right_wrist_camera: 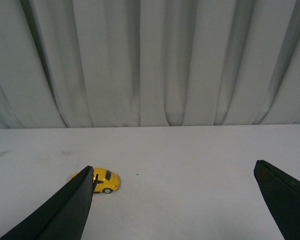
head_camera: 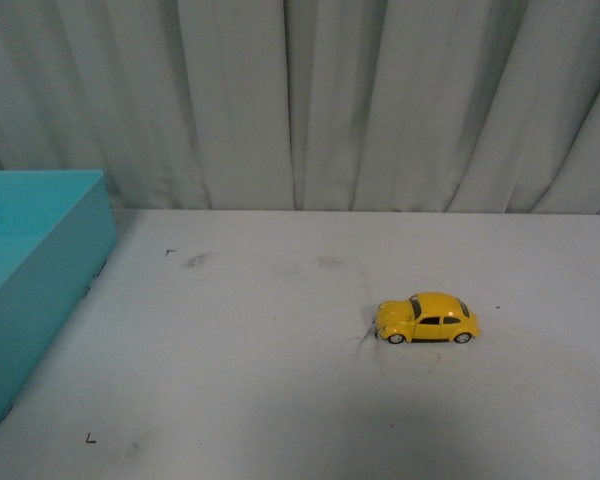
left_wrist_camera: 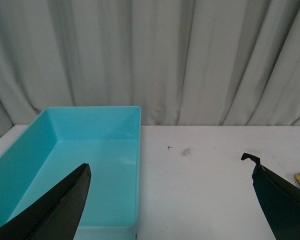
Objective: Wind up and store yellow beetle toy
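Parked on its wheels on the white table [head_camera: 270,400], right of centre: yellow beetle toy [head_camera: 427,318], well apart from the turquoise box [head_camera: 42,262] (far left). Left gripper [left_wrist_camera: 167,163] and right gripper [right_wrist_camera: 175,166]: jaws spread wide, empty.

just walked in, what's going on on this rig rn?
Nothing is gripped yet. The yellow beetle toy sits on its wheels on the white table, right of centre, with nothing touching it. The turquoise box stands at the table's left side, with nothing visible inside. The left gripper and right gripper are both open and empty; the right one faces the toy.
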### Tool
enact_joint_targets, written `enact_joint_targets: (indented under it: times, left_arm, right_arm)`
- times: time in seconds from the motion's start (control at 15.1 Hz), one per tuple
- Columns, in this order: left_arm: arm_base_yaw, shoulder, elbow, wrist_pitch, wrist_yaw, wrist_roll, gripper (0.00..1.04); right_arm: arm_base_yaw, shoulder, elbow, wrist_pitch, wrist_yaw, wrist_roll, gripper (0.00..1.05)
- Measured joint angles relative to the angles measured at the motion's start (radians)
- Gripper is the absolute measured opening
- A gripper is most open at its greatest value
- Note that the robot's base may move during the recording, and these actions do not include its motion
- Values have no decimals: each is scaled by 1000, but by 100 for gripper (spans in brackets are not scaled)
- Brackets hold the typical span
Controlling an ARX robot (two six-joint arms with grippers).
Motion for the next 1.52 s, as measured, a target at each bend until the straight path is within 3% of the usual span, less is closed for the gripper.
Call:
enact_joint_targets:
  times: [1.12,1.26,1.39,1.52]
  left_arm:
    - [0,0,0,0,0,0,98]
    - [0,0,0,-1,0,0,98]
    - [0,0,0,-1,0,0,98]
    - [0,0,0,0,0,0,98]
  right_arm:
    - [0,0,0,0,0,0,98]
    - [-41,121,49,-89,-71,77,98]
    - [-206,457,116,209,-149,143,98]
    - [-255,861,257,536,-175,150,98]
